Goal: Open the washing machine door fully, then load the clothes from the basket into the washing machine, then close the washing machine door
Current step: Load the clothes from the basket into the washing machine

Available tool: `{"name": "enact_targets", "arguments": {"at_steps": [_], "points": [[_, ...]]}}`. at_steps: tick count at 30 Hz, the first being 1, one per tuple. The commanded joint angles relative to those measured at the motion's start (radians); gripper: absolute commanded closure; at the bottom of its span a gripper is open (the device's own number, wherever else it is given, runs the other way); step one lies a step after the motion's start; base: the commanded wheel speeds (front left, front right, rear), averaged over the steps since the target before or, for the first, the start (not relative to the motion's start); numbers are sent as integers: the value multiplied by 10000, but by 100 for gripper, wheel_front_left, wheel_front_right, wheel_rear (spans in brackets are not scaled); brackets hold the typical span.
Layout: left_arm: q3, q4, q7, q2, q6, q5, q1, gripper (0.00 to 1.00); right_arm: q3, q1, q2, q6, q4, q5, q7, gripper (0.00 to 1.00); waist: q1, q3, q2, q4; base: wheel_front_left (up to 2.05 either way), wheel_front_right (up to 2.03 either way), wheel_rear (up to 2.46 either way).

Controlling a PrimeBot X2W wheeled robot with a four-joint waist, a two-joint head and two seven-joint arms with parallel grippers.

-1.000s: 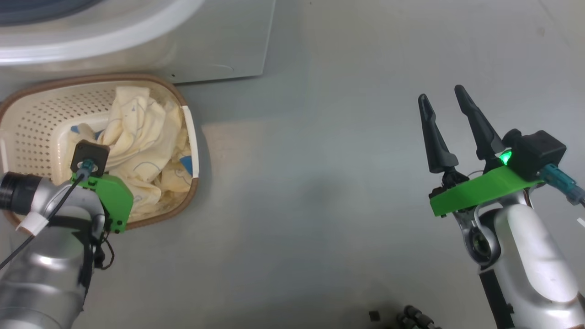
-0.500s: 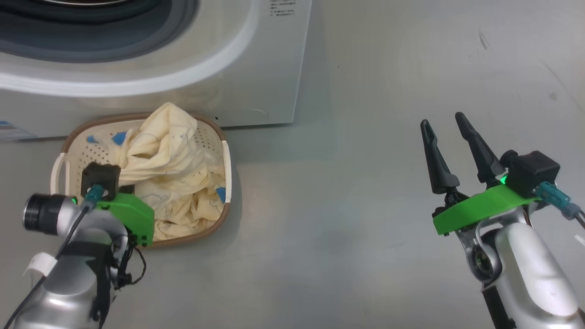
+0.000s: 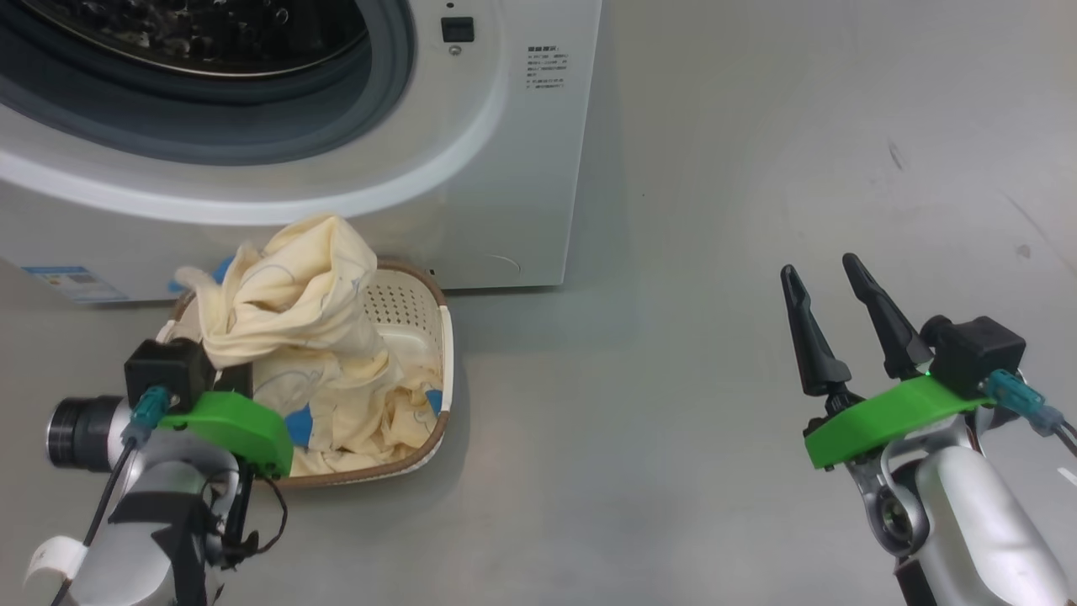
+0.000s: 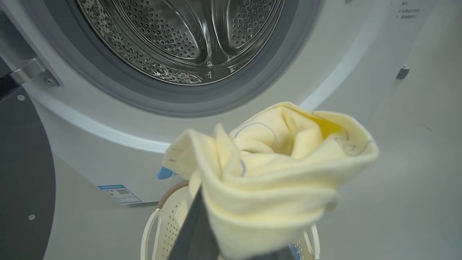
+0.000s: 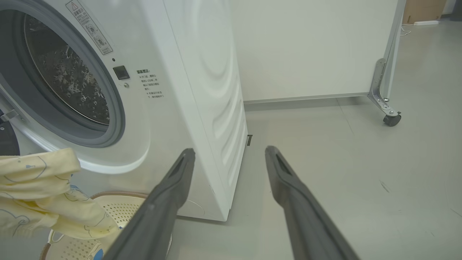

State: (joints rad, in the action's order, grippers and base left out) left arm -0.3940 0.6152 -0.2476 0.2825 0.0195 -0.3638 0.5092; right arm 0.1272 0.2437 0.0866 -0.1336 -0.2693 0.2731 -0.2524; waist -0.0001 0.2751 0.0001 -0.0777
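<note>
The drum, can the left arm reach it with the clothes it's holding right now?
Probably yes. The door is swung aside, the drum opening lies bare ahead of the left gripper, shut on the clothes, with nothing between.

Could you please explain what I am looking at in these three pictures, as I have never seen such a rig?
This is a two-armed wheeled robot loading laundry. The wide picture comes from its head camera, looking down at the floor. The other two come from cameras on its wrists, looking along each tool's fingers. On the floor a basket stands before an open washer, whose steel drum shows in the left wrist view. The left tool is shut on the yellow clothes, held partly above the basket. The right tool hangs open and empty.
</note>
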Motion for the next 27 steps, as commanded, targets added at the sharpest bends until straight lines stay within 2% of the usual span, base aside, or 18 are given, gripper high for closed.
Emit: {"name": "enact_targets", "arguments": {"at_steps": [1, 17, 27], "points": [[550, -474, -141, 330, -63, -5, 37, 100, 133, -33, 146, 29, 248, 45, -93, 0, 1, -226, -1, 87, 0, 0, 0], [1716, -1946, -141, -204, 9, 287, -1661, 100, 144, -496, 207, 29, 136, 143, -93, 0, 1, -1162, -1, 162, 0, 0, 0], [2461, -2662, -141, -792, 84, 526, -2325, 100, 137, -694, 177, 29, 129, 165, -93, 0, 1, -1386, -1, 124, 0, 0, 0]]}}
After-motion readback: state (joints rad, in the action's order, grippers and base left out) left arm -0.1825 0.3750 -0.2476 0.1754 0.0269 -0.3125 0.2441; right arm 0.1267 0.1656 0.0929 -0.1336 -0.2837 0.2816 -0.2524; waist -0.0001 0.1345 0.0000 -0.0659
